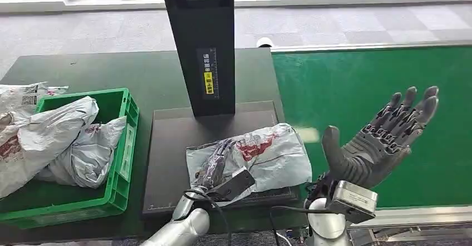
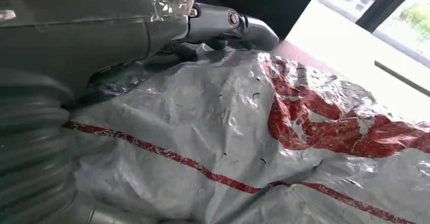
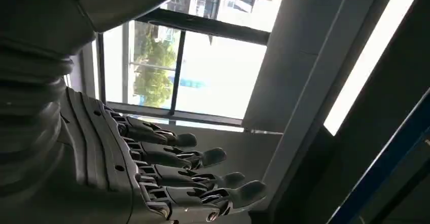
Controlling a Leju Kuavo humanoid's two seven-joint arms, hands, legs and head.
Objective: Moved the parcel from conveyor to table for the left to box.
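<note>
While right hand [image 1: 384,140] hovers (fingers spread), left hand [image 1: 214,165] presses parcel [image 1: 273,151].

This looks like a parcel-sorting station set up in an office-like or lab hall. A green conveyor belt [image 1: 378,90] runs beside a dark table [image 1: 111,70], where a black scanning stand [image 1: 203,40] with a yellow-marked label rises from a flat black platform [image 1: 167,146]. A grey courier parcel [image 1: 267,154] with red print lies on that platform, and a green plastic crate [image 1: 119,162] holds more mail bags [image 1: 61,140]. Grey carpet tiles [image 1: 345,23] cover the floor, and large windows [image 3: 203,72] look out onto trees.
</note>
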